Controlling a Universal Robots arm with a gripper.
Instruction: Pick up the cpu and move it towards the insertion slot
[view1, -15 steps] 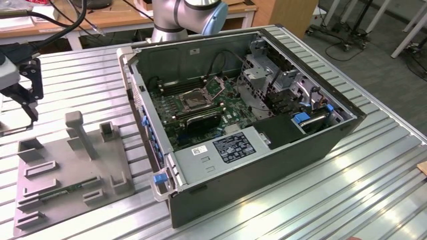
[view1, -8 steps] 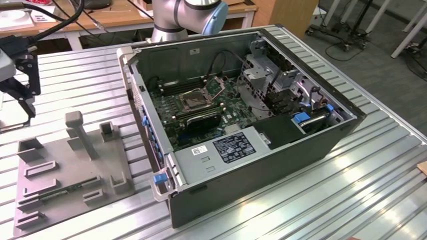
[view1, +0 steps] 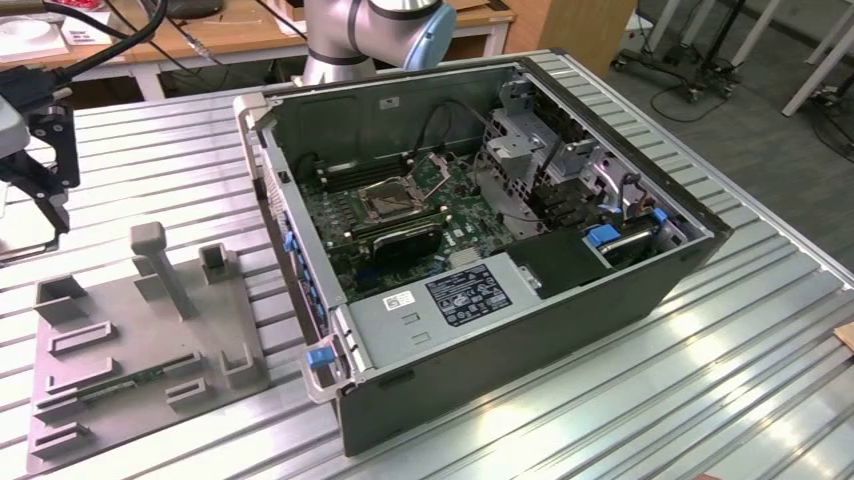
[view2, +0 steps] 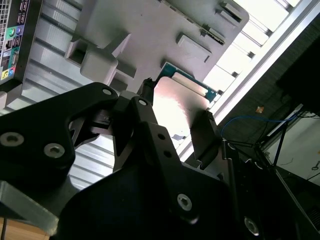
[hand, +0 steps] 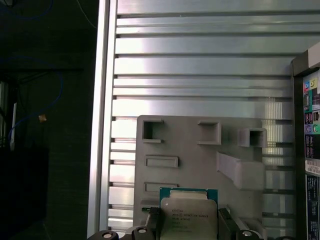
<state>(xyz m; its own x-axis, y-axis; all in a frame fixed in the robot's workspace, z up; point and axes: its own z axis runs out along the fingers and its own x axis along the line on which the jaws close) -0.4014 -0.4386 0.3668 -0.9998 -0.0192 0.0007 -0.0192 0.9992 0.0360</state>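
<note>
Cpu (hand: 189, 215): clamped by two opposite edges between the black fingers (hand: 152, 220) of the gripper (hand: 188, 222). It hangs clear above the grey tray (hand: 200, 150), touching nothing else.
Grip: the fingers (view2: 205, 131) are closed on the chip, and in both wrist views only their tips meet its thin rim.
Slip risk: with so little contact, a jolt or a fast swing could probably let the chip twist or drop from between the fingers.
Tilt risk: if it sits even slightly crooked in the fingers, it would likely reach the socket skewed, and the delicate underside could suffer.
Below the fingers: the tray's raised posts and blocks stand under the chip, so a low sideways move could clip them.
Further out: the slatted metal table (hand: 200, 65) lies around the tray, and a chip dropped there would land hard.
Farthest from the fingers: the insertion slot (view1: 387, 200) sits on the green board inside the open computer case (view1: 534, 330), well apart from the fingers. The case wall between them looks like the main thing to hit.
Look of the cpu: small, flat and square, with a silvery-grey metal lid (view2: 175, 100) bearing fine print and a green rim showing around it.
</note>
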